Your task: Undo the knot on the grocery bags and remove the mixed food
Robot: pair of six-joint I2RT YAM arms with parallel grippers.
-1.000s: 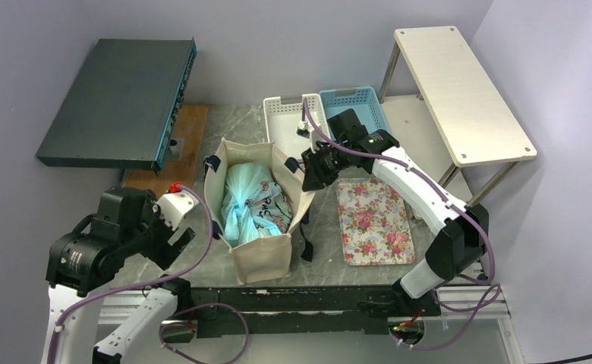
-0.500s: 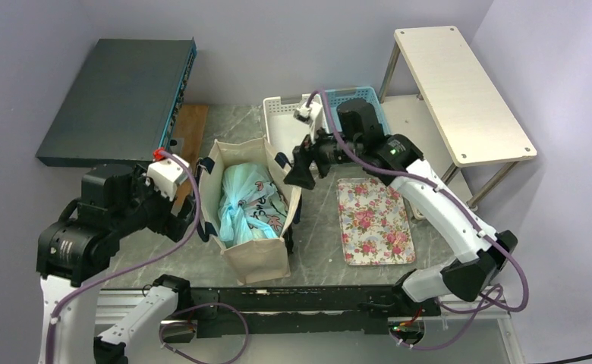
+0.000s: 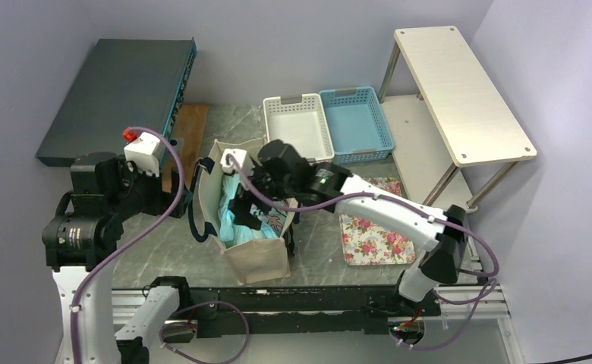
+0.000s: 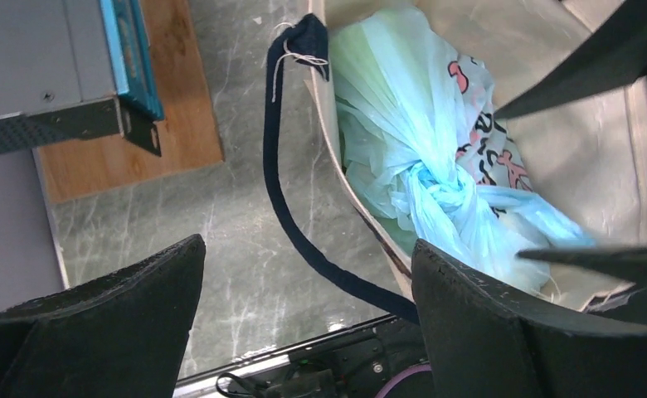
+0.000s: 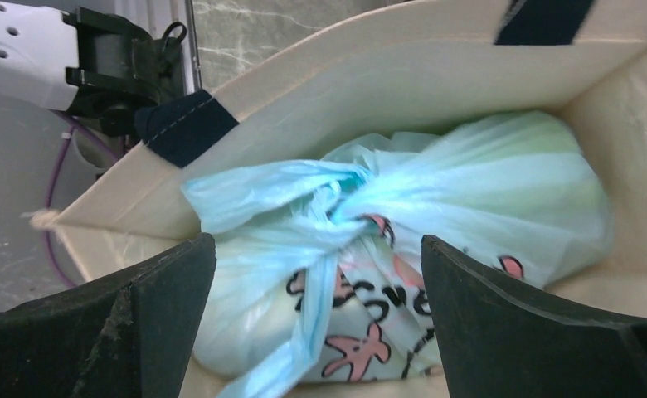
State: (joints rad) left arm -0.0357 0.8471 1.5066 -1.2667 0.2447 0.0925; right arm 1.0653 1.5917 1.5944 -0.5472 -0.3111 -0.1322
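Observation:
The beige canvas tote (image 3: 259, 258) stands upright on the marble table with its mouth open. Inside it lies the light-blue plastic bag (image 5: 486, 182) with black and pink print. The knot (image 5: 349, 199) of its handles is still tied and also shows as the knot (image 4: 436, 186) in the left wrist view. The mixed food is hidden in the plastic; only a pale-green tint shows through. My right gripper (image 5: 320, 332) hangs open inside the tote's mouth, just above the knot. My left gripper (image 4: 304, 332) is open and empty beside the tote's left wall, over the dark strap (image 4: 291, 182).
Behind the tote stand a white basket (image 3: 299, 125) and a blue basket (image 3: 357, 121). A floral tray (image 3: 376, 227) lies to the right. A dark metal box (image 3: 118, 98) and a wooden board (image 3: 187, 133) sit at the back left. A white shelf (image 3: 460, 91) stands at the right.
My right gripper let go of the tote's right edge, opened wide and swung left over the plastic bag. My left arm rose and moved closer to the tote's left side.

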